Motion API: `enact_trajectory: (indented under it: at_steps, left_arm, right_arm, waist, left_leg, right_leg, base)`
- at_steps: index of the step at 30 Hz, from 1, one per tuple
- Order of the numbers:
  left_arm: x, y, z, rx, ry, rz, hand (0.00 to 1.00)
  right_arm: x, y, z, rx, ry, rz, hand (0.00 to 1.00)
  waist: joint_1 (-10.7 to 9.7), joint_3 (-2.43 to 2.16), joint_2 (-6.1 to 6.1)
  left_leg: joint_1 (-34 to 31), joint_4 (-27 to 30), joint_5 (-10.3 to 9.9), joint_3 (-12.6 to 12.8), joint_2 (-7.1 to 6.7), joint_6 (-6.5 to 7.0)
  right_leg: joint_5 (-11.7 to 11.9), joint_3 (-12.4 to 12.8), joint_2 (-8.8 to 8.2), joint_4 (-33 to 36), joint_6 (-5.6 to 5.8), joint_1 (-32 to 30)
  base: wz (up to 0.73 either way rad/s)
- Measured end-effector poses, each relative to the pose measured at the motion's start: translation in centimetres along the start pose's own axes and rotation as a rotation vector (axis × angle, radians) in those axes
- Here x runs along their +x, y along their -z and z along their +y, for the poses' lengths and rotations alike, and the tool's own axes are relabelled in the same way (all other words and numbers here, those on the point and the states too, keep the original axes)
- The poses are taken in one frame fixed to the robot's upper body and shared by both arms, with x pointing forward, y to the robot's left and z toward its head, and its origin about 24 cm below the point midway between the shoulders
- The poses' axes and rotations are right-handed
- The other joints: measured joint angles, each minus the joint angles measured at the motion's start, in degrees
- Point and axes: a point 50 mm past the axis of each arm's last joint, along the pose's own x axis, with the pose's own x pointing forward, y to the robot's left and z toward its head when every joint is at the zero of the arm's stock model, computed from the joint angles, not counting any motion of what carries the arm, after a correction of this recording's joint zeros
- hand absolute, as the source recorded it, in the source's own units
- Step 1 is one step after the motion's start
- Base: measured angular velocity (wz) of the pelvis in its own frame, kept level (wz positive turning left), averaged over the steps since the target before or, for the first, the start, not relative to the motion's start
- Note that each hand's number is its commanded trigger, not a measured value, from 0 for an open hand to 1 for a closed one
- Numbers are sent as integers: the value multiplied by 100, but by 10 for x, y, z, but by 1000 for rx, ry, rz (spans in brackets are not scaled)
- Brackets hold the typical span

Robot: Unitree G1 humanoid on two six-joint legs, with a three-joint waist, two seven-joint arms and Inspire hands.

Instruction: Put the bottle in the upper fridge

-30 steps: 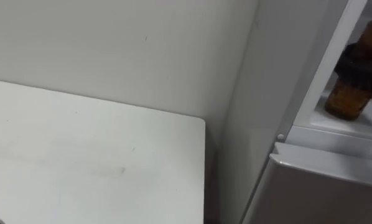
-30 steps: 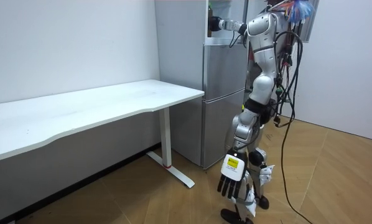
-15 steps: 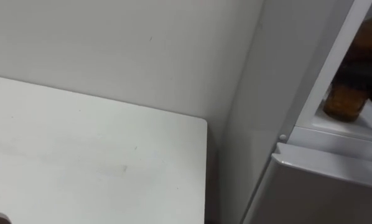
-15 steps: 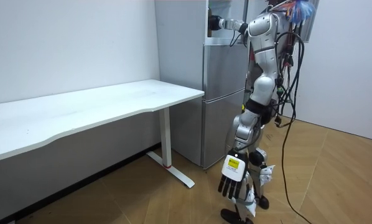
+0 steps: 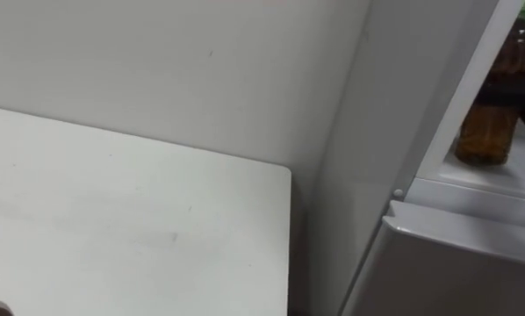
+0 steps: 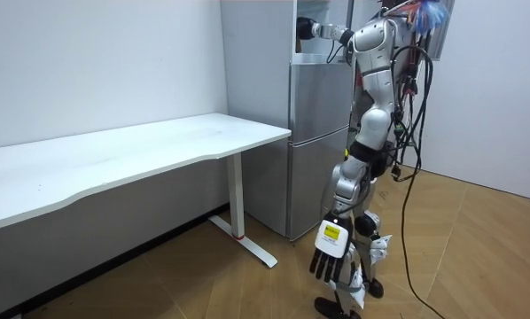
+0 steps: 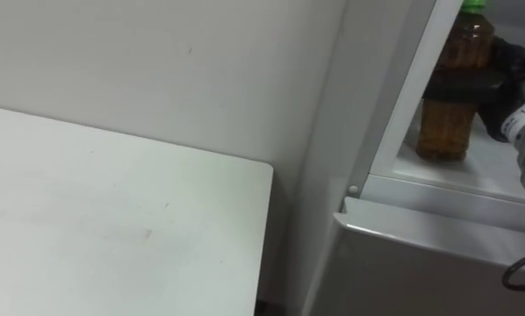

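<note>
A clear bottle (image 7: 445,132) of brown liquid with a green cap stands upright on the shelf (image 7: 473,180) of the open upper fridge compartment. My right hand (image 7: 513,75), black, reaches in from the right at the bottle's mid height. A dark finger band runs across the bottle's middle, so the hand is curled round it. In the room view I stand close in front of the fridge (image 6: 318,133) with the right arm raised into the top compartment. My left hand (image 6: 329,259) hangs low beside my leg, fingers relaxed and empty.
The closed lower fridge door (image 7: 420,254) sits just under the shelf edge. A white desk (image 7: 113,219) stands against the wall to the fridge's left, with a narrow gap between them. Wooden floor lies behind me in the room view.
The bottle leaned to the right a second ago; now it stands upright. The bottle stays on the shelf.
</note>
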Motion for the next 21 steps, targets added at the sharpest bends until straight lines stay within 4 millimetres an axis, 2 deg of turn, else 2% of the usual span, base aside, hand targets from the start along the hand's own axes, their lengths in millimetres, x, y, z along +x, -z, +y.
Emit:
enact_trajectory:
  at_steps: [21]
  left_arm:
    - [0, -5, -1, -8, 13, -12, 0]
  right_arm:
    - [0, -2, -2, -8, 0, -4, 0]
  waist:
    - [2, 13, 12]
  left_leg:
    - [9, -9, 0, 35, 2, 0]
  right_leg:
    - [0, 26, 0, 0, 0, -11]
  base:
    - [0]
